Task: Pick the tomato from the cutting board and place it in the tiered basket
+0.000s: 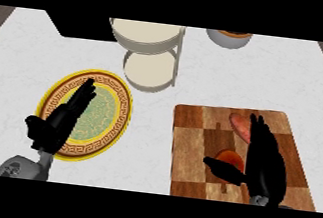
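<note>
Head view shows the left hand resting with straight fingers over the patterned plate, the tiered basket without the tomato, which sits on the cutting board beside the right hand's extended, unclosed fingers, so grasping, carrying and placing remain.

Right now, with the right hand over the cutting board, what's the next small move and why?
Probably curl the right hand round the tomato: its fingers look straight, the thumb beside the red fruit on the cutting board. The tiered basket stands up-left, for afterwards.
</note>
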